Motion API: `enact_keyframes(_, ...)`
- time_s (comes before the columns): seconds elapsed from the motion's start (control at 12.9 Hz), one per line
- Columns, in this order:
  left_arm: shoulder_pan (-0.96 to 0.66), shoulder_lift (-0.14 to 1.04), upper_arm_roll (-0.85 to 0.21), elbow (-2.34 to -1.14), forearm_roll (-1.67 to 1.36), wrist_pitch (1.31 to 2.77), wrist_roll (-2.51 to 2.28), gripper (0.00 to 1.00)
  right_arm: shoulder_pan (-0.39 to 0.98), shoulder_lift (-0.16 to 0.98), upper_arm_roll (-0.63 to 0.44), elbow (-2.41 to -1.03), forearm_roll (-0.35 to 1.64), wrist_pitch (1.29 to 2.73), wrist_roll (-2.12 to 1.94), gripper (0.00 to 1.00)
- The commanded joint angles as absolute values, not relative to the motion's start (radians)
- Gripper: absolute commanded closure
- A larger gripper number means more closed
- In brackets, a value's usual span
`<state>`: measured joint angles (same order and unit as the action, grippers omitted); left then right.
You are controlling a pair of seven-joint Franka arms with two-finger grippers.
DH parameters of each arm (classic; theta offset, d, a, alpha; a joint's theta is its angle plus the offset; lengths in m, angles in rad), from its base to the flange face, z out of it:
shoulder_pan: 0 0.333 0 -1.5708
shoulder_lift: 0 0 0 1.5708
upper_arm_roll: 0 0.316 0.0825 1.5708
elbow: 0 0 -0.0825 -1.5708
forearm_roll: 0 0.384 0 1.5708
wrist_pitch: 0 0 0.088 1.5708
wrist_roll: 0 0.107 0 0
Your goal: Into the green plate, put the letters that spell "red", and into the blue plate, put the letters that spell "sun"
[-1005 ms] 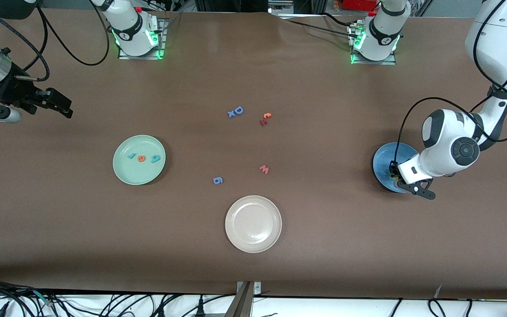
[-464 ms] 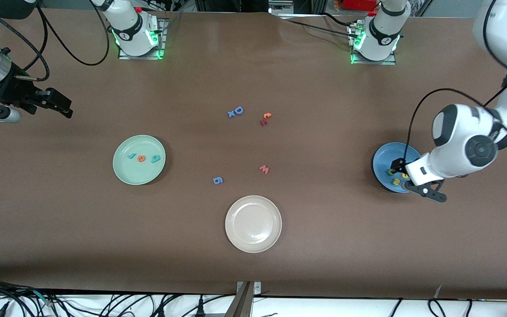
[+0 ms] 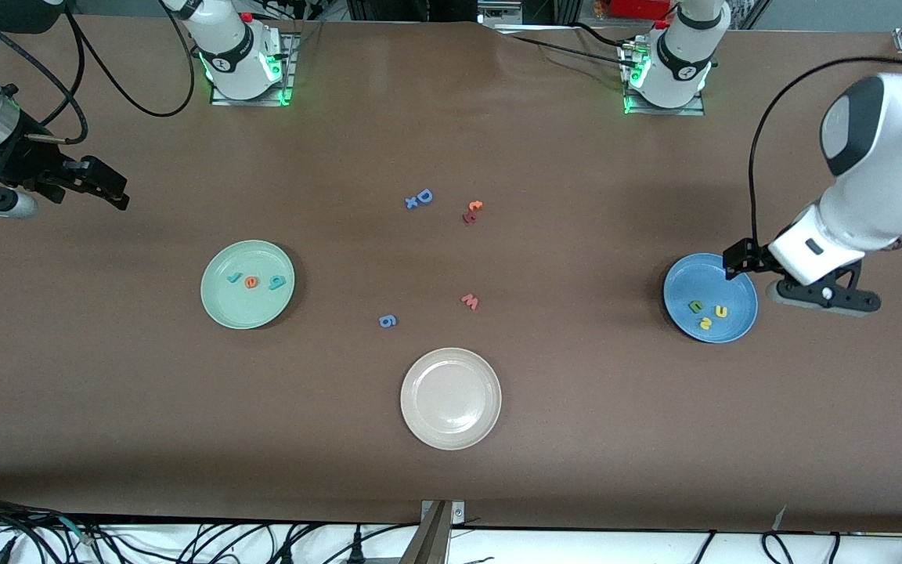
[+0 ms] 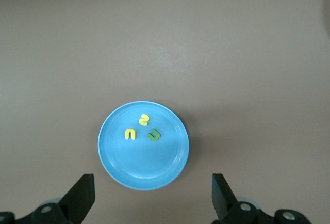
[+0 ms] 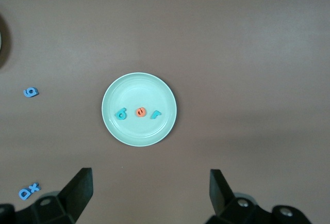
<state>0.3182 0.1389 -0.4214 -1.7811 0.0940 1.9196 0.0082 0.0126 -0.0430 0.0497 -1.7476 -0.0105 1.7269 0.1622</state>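
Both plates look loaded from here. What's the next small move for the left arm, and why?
Probably just lift the left tool clear and park it. It hangs open and empty over the blue plate, which holds two yellow letters and a green one; the green plate already holds r, e, d. Nothing seems left to move.

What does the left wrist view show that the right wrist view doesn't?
Only the left wrist view shows the blue plate holding two yellow letters and a green letter, seen between the open left gripper fingers.

Only the right wrist view shows the green plate with a teal d, orange e and teal r, plus a blue g and blue D on the table, between the open right gripper fingers.

Both show the brown table.
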Motion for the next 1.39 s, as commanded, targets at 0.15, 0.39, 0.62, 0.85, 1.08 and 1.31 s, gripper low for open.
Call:
enact_keyframes(0.15, 0.255, -0.023, -0.402, -1.874, 0.025, 1.876, -0.083, 0.00, 0.003, -0.037, 0.058, -1.726, -0.018, 1.707, 0.161, 0.00)
enact_keyframes(0.39, 0.164, -0.037, -0.310, -1.876, 0.025, 1.876, -0.107, 0.00, 0.003, -0.037, 0.058, -1.726, -0.018, 1.707, 0.161, 0.00)
enact_keyframes(0.62, 0.021, -0.041, -0.180, -1.867, 0.026, 1.876, -0.121, 0.00, 0.003, -0.037, 0.058, -1.726, -0.018, 1.707, 0.161, 0.00)
enact_keyframes(0.85, -0.072, -0.035, -0.074, -1.867, 0.025, 1.875, -0.118, 0.00, 0.003, -0.037, 0.058, -1.727, -0.018, 1.706, 0.161, 0.00)
enact_keyframes(1.08, -0.061, -0.034, -0.075, -1.868, 0.023, 1.875, -0.110, 0.00, 0.002, -0.037, 0.057, -1.727, -0.017, 1.704, 0.161, 0.00)
enact_keyframes(1.31, -0.058, -0.049, -0.075, -1.891, 0.021, 1.887, -0.109, 0.00, 0.002, -0.038, 0.057, -1.727, -0.017, 1.686, 0.166, 0.00)
